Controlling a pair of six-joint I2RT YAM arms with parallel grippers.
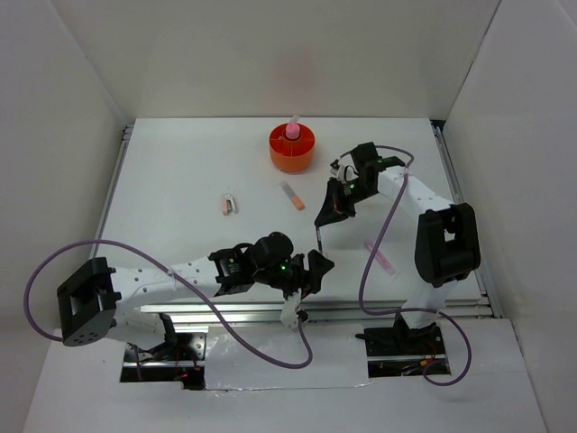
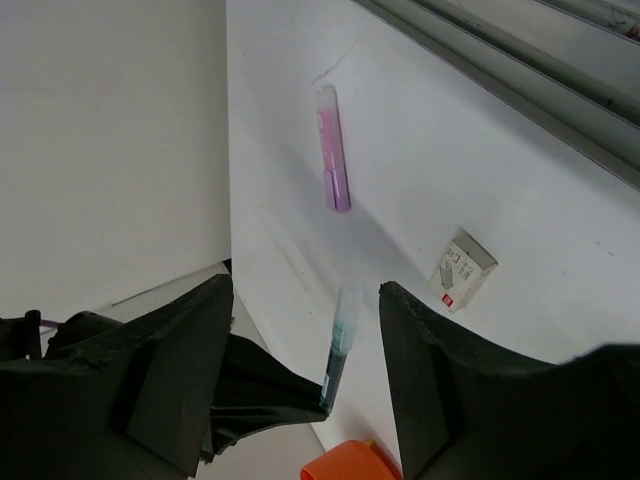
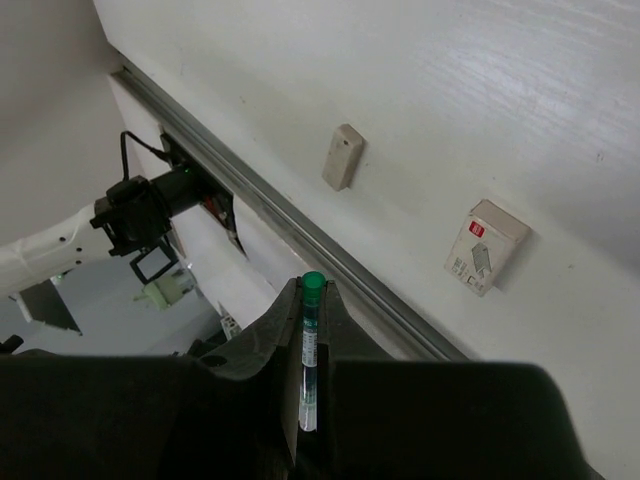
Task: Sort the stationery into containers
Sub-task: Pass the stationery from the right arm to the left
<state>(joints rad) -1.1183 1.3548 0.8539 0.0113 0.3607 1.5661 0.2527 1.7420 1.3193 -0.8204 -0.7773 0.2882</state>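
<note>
White table (image 1: 180, 180) and walls (image 1: 270, 54); left jaws open, right jaws grip pen (image 3: 310, 350).

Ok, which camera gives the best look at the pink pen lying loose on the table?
Left wrist: the pink pen lies whole, close and unobstructed. Top external shows it only as a thin sliver. Right wrist does not show it.

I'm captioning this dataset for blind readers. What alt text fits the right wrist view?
The right gripper, fingers shut, holds a thin green-capped pen. Beyond it, on the white table, lie a beige eraser and a white box of staples with a red label.
</note>
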